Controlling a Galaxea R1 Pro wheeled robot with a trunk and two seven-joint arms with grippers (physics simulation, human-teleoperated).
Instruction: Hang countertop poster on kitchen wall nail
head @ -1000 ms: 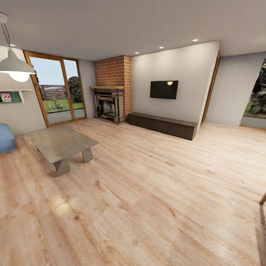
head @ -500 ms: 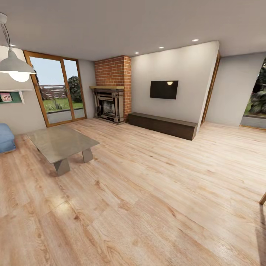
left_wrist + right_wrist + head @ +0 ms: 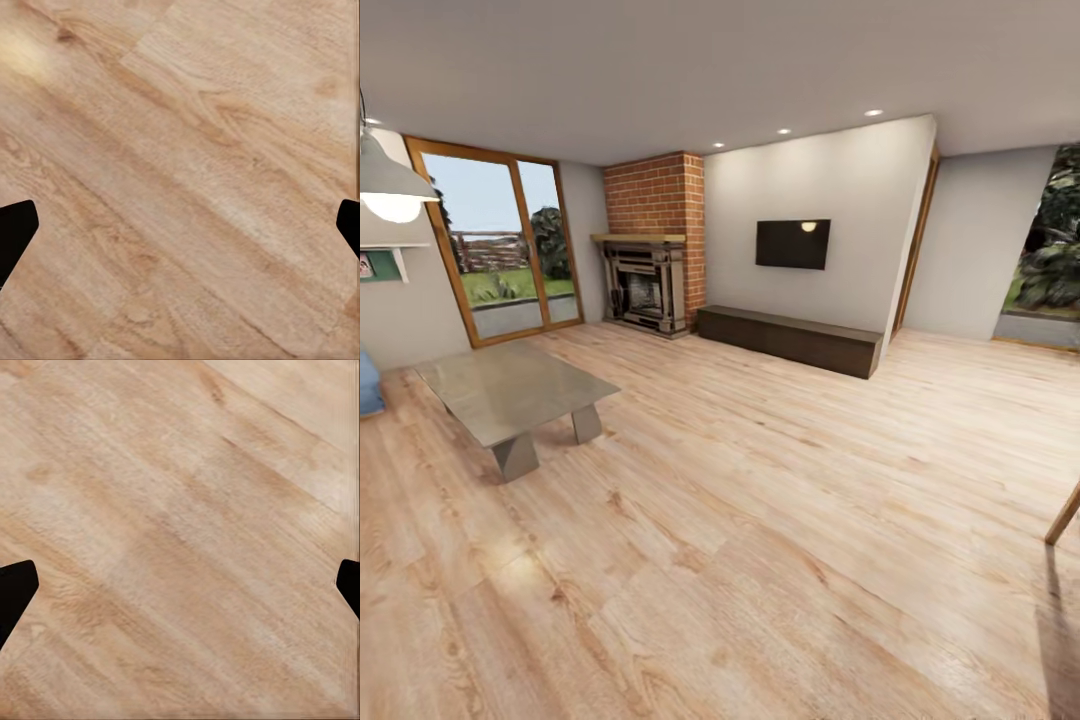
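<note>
Hands (image 3: 180, 225) spread above wood floor (image 3: 760, 520).

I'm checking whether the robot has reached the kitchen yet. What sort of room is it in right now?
Most likely a living room, not a kitchen: a brick fireplace, a wall-mounted TV above a long low cabinet, and a low coffee table on a wooden floor.

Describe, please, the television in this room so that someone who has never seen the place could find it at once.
Start at the red brick chimney with the fireplace in the far corner. On the plain white wall to its right hangs the television, above a long dark low cabinet. It is the only flat black rectangle on that wall.
</note>
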